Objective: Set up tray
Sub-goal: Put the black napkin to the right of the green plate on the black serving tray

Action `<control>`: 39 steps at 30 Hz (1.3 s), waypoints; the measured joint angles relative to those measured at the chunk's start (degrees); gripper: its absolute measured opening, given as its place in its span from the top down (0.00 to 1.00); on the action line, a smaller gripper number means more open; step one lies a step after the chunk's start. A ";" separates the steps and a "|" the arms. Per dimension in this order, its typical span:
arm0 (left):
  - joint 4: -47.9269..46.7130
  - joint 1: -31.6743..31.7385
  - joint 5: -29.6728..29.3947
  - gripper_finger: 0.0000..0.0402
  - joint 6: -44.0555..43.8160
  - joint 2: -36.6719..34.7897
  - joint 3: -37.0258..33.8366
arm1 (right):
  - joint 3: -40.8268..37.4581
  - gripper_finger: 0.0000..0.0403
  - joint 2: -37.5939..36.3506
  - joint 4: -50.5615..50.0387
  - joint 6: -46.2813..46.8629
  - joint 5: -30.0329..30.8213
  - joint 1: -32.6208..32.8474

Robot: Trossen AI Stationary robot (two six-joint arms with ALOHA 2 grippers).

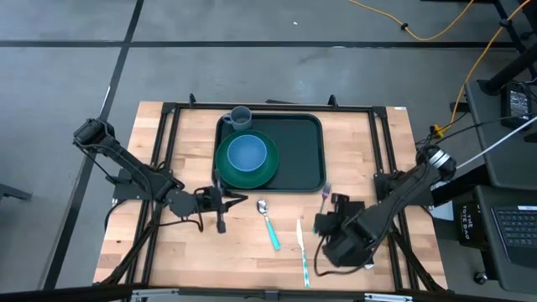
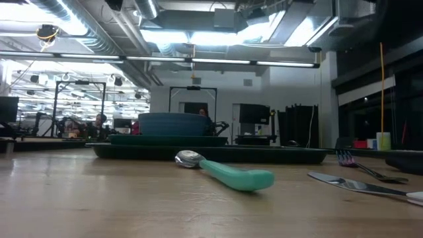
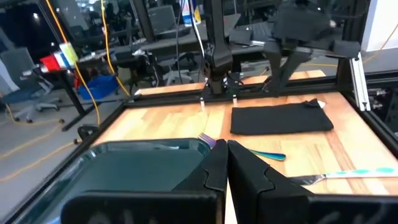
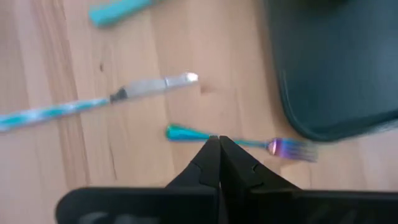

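Tray (image 1: 298, 172), large, dark green-black, rectangular plastic with rounded corners and raised rim: set at the far middle of the pale wooden slatted bench (image 1: 235, 260), lying flat. Loaded on its left half with a round green plate (image 1: 267, 172), a shallow blue bowl (image 1: 247, 153) resting in it, and a grey-blue mug (image 1: 239, 117) upright at the far left corner. Right half bare, glossy and smooth.

Flat black cloth napkin (image 3: 280, 118) noted on the bench in the left wrist view. Loose on the bench near the tray's front edge: knife with teal patterned handle (image 1: 302, 252), spoon with thick teal handle (image 1: 268, 222), slim fork with iridescent tines (image 4: 249, 144).

Right gripper (image 4: 214, 140) poised directly over the fork handle, jaws pressed together, holding nothing. Left gripper (image 1: 242, 200) raised beside the tray's front left corner, jaws likewise closed and empty.

Judged step: picking up the fork. Recommended: spread jaws before descent, straddle the thin handle squarely, press close to the wood, as flat metal likely to slip.
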 joint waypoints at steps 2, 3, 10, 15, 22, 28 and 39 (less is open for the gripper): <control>0.08 0.02 0.00 0.99 0.88 0.00 0.00 | 3.55 0.99 3.40 -3.18 1.20 -0.96 0.53; 0.24 0.02 0.00 0.99 1.14 0.00 0.00 | 5.19 0.99 4.99 -4.59 1.94 -1.51 0.83; 0.35 0.02 0.01 0.99 1.14 0.00 0.00 | 15.56 0.99 12.59 -11.52 9.59 -3.02 3.46; 0.32 0.02 0.00 0.99 1.16 0.00 0.00 | 22.24 0.99 16.90 -12.79 13.65 -3.16 5.43; 0.23 -0.11 0.04 0.99 1.14 0.00 0.00 | 27.71 0.99 21.71 -16.15 22.64 -9.59 7.31; 0.15 -0.11 0.03 0.99 1.14 0.00 0.00 | 28.88 0.99 22.98 -16.41 33.56 -16.83 9.33; 0.15 -0.11 0.02 0.98 1.14 0.00 0.02 | 28.88 0.98 23.01 -15.75 44.73 -19.41 12.35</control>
